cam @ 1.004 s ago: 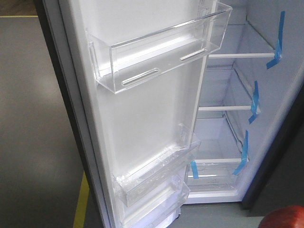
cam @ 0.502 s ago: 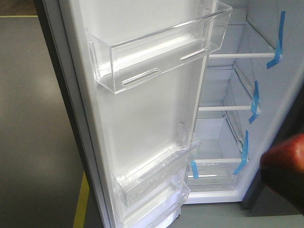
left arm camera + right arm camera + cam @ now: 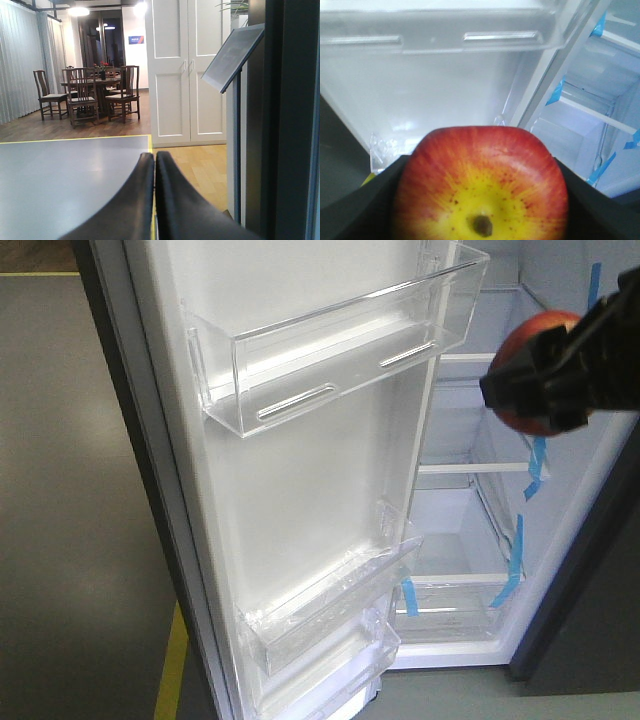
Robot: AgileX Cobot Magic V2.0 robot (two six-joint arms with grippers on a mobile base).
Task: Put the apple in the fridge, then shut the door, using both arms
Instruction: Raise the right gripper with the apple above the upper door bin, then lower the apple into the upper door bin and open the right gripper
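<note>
My right gripper (image 3: 535, 380) is shut on the red and yellow apple (image 3: 530, 335) and holds it up at the right, in front of the open fridge (image 3: 470, 420), level with its upper glass shelves. In the right wrist view the apple (image 3: 480, 185) fills the lower middle between the black fingers (image 3: 360, 205). The door (image 3: 310, 490) stands wide open at the left, its white liner and clear bins facing me. My left gripper (image 3: 154, 156) is shut and empty, pointing away into the room beside the door's dark edge (image 3: 285, 120).
Blue tape strips (image 3: 537, 445) mark the fridge shelf edges. A clear door bin (image 3: 330, 350) juts out at the top and two more (image 3: 320, 610) lower down. A yellow floor line (image 3: 172, 660) runs by the door. Chairs and a table (image 3: 95, 92) stand far off.
My right gripper has risen with the apple from the bottom right corner up to the level of the upper shelves. The door and fridge have not moved.
</note>
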